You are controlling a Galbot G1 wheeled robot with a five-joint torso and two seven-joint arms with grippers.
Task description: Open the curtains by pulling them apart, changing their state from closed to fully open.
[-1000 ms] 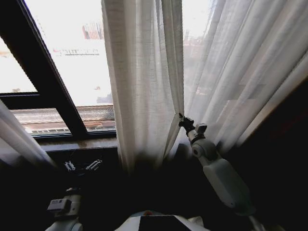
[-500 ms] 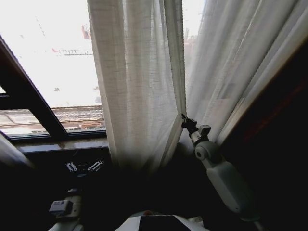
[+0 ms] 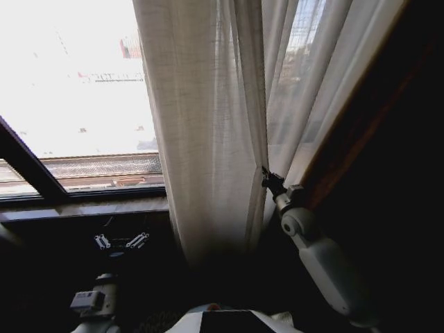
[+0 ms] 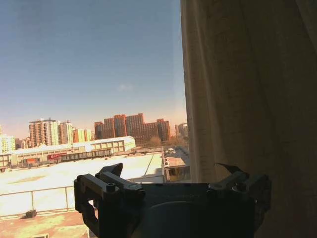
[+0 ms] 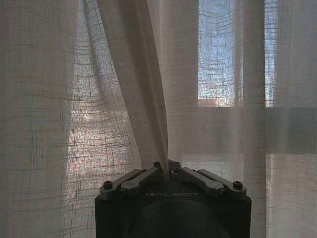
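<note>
A fold of the curtains [image 5: 143, 99] is pinched tight by the right gripper [image 5: 167, 172]; the left gripper [image 3: 119, 241], low and dim, seems spread open.

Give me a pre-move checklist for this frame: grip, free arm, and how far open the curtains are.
1. Right gripper shut on a curtain fold: ok; fabric is pinched between its fingers.
2. Left gripper free of fabric: ok; open, low by the sill.
3. Curtains fully open: not ok; panels hang bunched mid-window.
4. Window glass on the left uncovered: ok.
5. Fabric free to slide along the top: cannot tell.
</note>
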